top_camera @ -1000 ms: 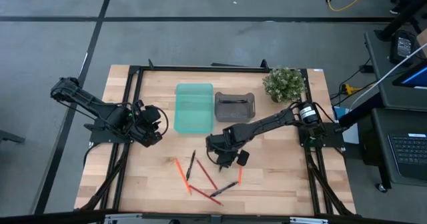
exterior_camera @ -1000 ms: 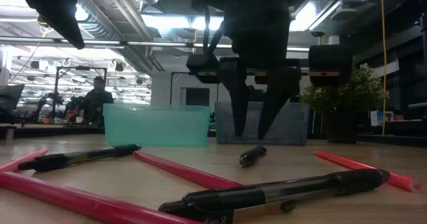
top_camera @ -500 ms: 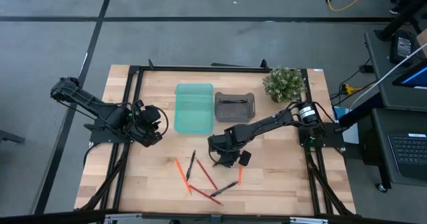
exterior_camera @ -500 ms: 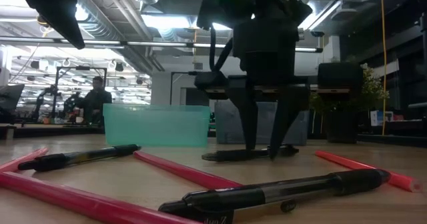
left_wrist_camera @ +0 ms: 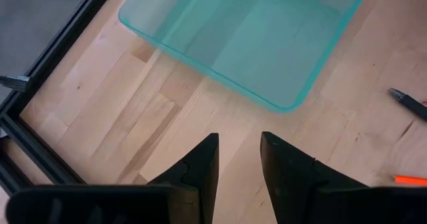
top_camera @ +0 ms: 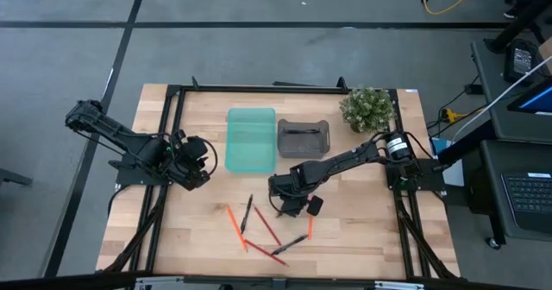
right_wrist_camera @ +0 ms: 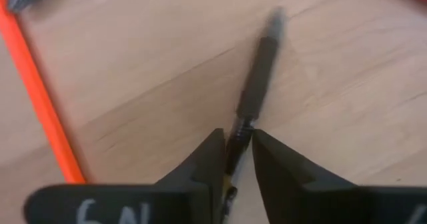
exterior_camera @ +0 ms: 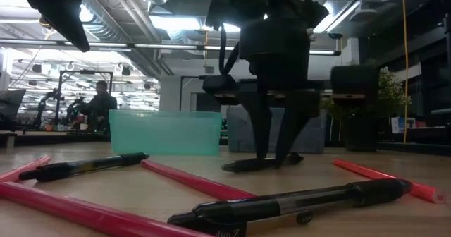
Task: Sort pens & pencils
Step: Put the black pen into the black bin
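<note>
My right gripper stands on the table's middle, pointing steeply down, shut on a black pen that lies on the wood. Just in front of it lie more black pens and orange and red pencils, scattered flat. In the low view another pen and red pencils lie close to the camera. My left gripper hangs open above the table at the left of the teal bin, with nothing between its fingers. My right gripper pinches the black pen partway along its barrel between its two fingers. They come from above, slanting, and lie across the pen. The pen lies on the table.
A grey bin stands beside the teal bin at the table's far middle, and a potted plant at the far right. An orange pencil lies near the held pen. Bare wood shows toward the near right.
My right gripper has sunk to the table over the black pen and its fingers have drawn together on it. The pen has swung round on the wood, from end-on in the low view to lying crosswise.
</note>
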You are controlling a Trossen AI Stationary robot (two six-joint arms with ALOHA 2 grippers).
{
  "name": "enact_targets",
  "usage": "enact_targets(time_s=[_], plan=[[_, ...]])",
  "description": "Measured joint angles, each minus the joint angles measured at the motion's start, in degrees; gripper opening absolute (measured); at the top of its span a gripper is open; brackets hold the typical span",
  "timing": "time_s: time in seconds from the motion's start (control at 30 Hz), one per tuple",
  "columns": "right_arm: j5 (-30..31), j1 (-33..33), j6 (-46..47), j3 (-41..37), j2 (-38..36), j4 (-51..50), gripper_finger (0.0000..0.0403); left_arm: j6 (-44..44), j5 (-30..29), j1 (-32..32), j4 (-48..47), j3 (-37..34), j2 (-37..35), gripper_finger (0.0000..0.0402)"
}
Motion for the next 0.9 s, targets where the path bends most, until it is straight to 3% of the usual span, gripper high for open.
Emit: enact_targets(time_s=[0.23,0.63,0.9], plan=[[-0.40,0.00,0.52,0.00,0.00,0.02,0.0042,0.02,0.00,0.00,0.02,0.00,0.00,0.0105],[-0.04,0.00,3.59,0.00,0.00,0.53,0.0034,0.02,0.00,0.00,0.02,0.00,0.00,0.0105],[3.53,0.31,4.89,0.54,-0.07,-0.01,0.0031,0.02,0.00,0.00,0.02,0.00,0.00,0.0105]])
